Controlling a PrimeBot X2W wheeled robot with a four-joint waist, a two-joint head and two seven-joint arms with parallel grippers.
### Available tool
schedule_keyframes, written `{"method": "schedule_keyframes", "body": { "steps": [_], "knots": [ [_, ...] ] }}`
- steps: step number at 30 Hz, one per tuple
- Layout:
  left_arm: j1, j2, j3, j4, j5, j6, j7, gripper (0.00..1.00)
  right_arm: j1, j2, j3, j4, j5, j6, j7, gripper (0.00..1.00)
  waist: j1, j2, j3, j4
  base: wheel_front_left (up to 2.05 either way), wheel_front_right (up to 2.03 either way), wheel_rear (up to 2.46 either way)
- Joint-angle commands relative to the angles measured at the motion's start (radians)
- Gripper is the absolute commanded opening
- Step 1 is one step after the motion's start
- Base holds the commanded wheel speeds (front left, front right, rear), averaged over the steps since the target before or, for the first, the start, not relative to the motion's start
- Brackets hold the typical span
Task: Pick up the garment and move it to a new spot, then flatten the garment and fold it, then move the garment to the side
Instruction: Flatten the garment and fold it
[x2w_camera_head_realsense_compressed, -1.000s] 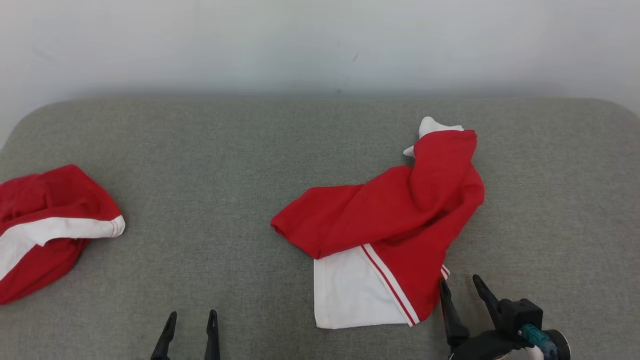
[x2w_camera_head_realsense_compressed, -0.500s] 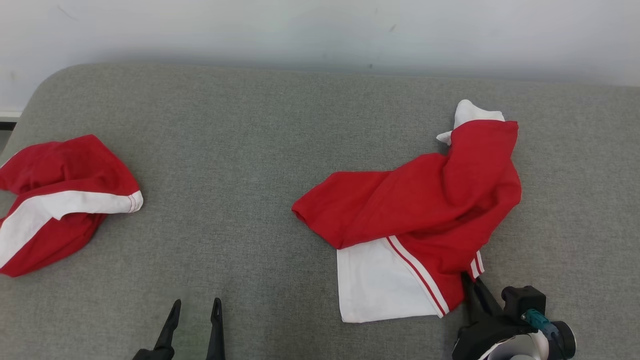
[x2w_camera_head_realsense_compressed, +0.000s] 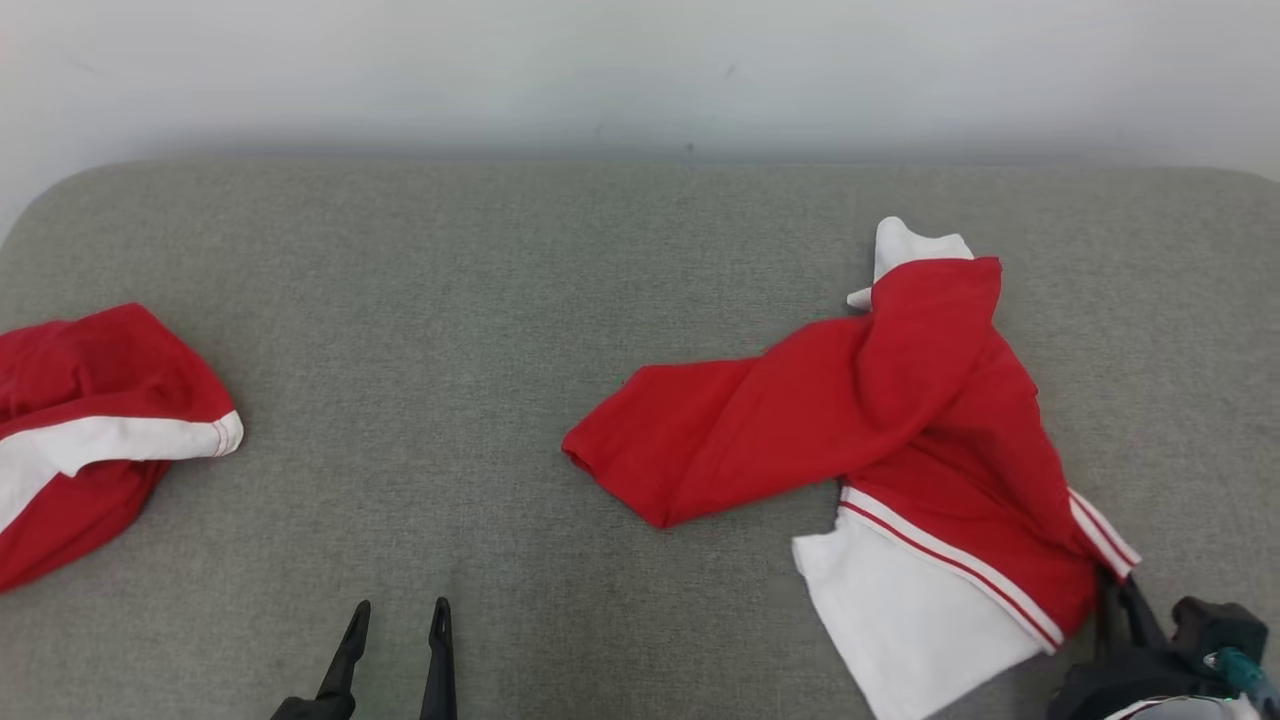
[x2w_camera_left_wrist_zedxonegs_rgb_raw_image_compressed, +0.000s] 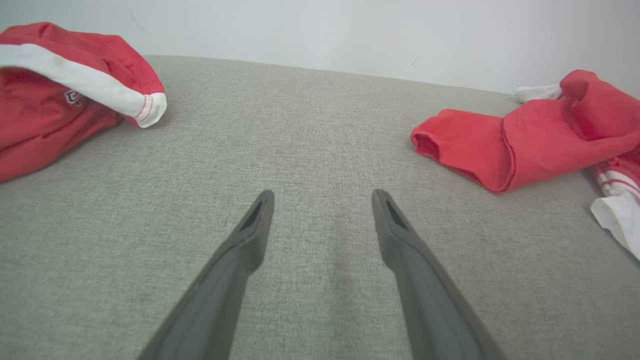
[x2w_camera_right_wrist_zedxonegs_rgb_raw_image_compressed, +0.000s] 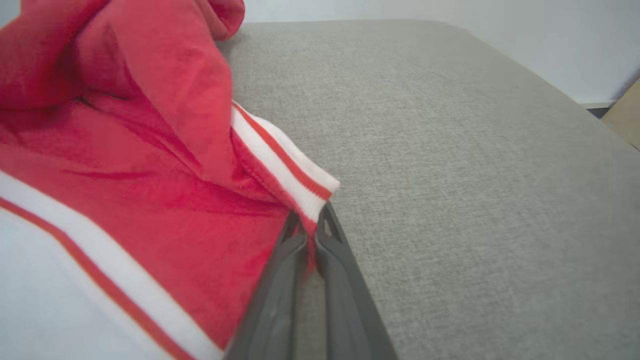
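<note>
Right gripper (x2w_camera_right_wrist_zedxonegs_rgb_raw_image_compressed: 311, 222) is clamping its two fingers together on the striped white hem of the red-and-white garment (x2w_camera_head_realsense_compressed: 880, 420), at the garment's near right corner. The garment is lying crumpled on the right half of the grey fabric-covered counter (x2w_camera_head_realsense_compressed: 500, 300), one red sleeve reaching toward the middle. Left gripper (x2w_camera_head_realsense_compressed: 398, 620) is holding its fingers apart, gripping nothing, near the front edge; a second red-and-white garment (x2w_camera_head_realsense_compressed: 90, 400) is lying at the far left

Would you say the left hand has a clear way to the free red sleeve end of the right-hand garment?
Probably yes: the left hand is open and holds nothing, and only bare grey cushion lies between it and the sleeve end, though its reach is uncertain.
</note>
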Motion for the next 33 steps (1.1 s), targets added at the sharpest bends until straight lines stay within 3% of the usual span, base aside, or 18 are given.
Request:
{"method": "schedule_keyframes", "body": {
  "steps": [1,2,9,17,26,33],
  "knots": [
    [0.002,-0.001,0.001,0.003,-0.008,0.003,-0.003,1.00,0.000,-0.004,-0.006,-0.010,-0.005,-0.003,-0.001,0.93,-0.0001,-0.0001,-0.008,-0.010,0.00,0.00,0.00],
    [0.003,-0.001,0.002,0.005,-0.007,0.000,-0.003,1.00,-0.002,0.002,-0.016,-0.017,-0.011,-0.003,-0.001,1.00,-0.0001,-0.0001,-0.011,-0.014,0.00,0.00,0.00],
    [0.021,-0.001,0.011,0.015,-0.005,-0.004,-0.003,1.00,0.024,0.041,-0.014,-0.132,-0.028,-0.003,0.000,1.00,-0.0001,-0.0001,-0.053,-0.039,0.00,0.00,0.00],
    [0.057,-0.001,0.019,0.015,0.000,-0.007,-0.003,1.00,0.091,0.059,0.099,-0.228,0.012,-0.003,-0.001,1.00,-0.0001,-0.0001,-0.113,-0.078,0.00,0.00,0.00],
    [0.068,-0.001,0.004,0.021,0.009,-0.018,-0.003,1.00,0.148,0.061,0.251,-0.224,0.085,-0.003,-0.001,1.00,-0.0001,-0.0001,-0.140,-0.110,0.00,0.00,0.00],
    [0.041,-0.001,-0.028,0.020,0.010,-0.023,-0.003,1.00,0.144,0.061,0.281,-0.223,0.090,-0.003,-0.001,1.00,-0.0001,-0.0001,-0.109,-0.134,0.00,0.00,0.00]
  ]
}}
